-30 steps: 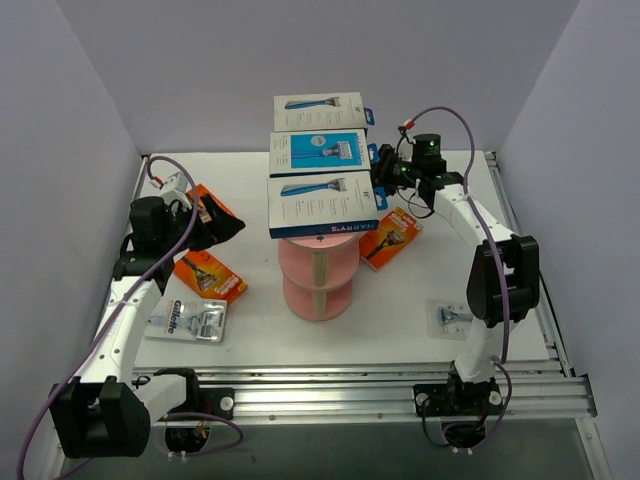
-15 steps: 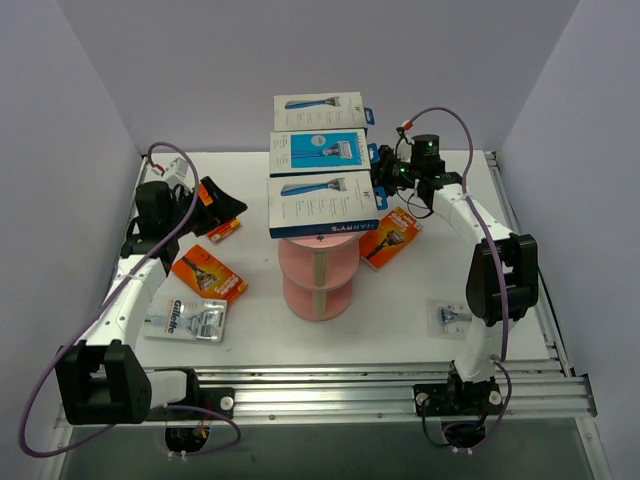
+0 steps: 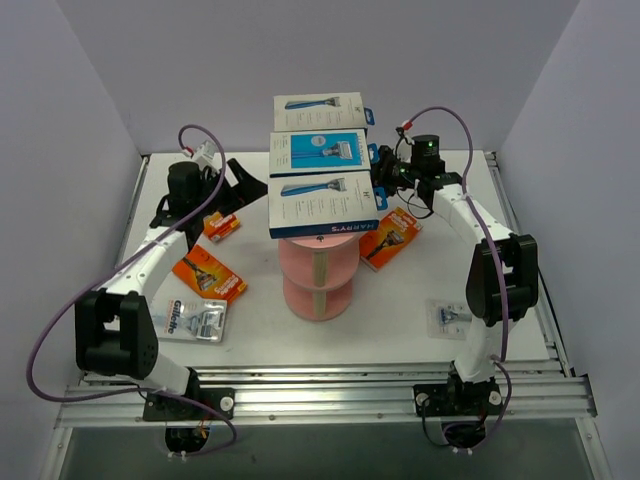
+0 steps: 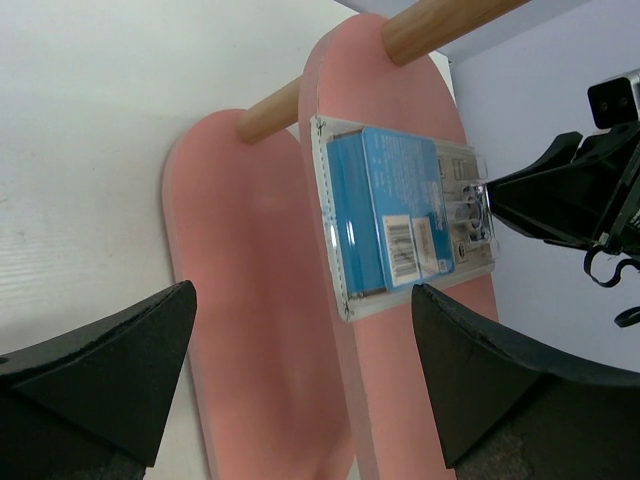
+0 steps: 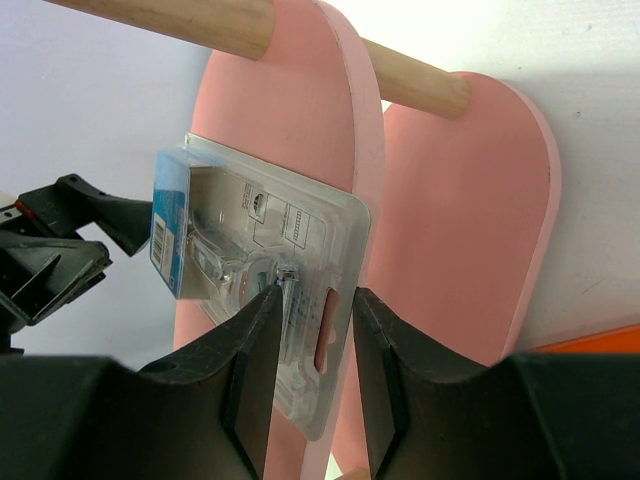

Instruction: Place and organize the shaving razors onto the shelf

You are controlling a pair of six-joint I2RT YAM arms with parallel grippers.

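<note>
Pink shelf [image 3: 318, 272]: our left gripper [image 3: 240, 178], wide and empty, has swung in beside it; right gripper [image 5: 315, 300] is at its clear pack [image 3: 320, 152], likely aligning.

On view: three boxes [image 3: 322, 205], three orange cards [image 3: 208, 275], three clear packs [image 3: 193, 318], one pink stand [image 3: 318, 290], two robot arms [image 3: 150, 262].

White arm links [image 3: 150, 262], black joints [image 3: 505, 280], purple cables [image 3: 445, 109], black wedge-shaped fingers [image 4: 100, 370]
</note>
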